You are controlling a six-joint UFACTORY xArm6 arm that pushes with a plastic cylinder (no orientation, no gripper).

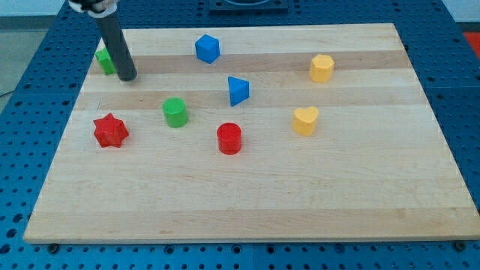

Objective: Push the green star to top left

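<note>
The green star [105,61] lies near the board's top left corner, mostly hidden behind my rod, so its shape barely shows. My tip [127,77] rests on the board just right of and below the green star, touching or nearly touching it. A green cylinder [175,112] stands further down and to the right of the tip.
A red star [110,130] lies at the left. A red cylinder [229,139] sits near the middle. A blue cube and a blue triangle [238,90] lie in the upper middle. A yellow hexagonal block [322,67] and a yellow heart [304,120] lie at the right. The wooden board [247,202] sits on a blue table.
</note>
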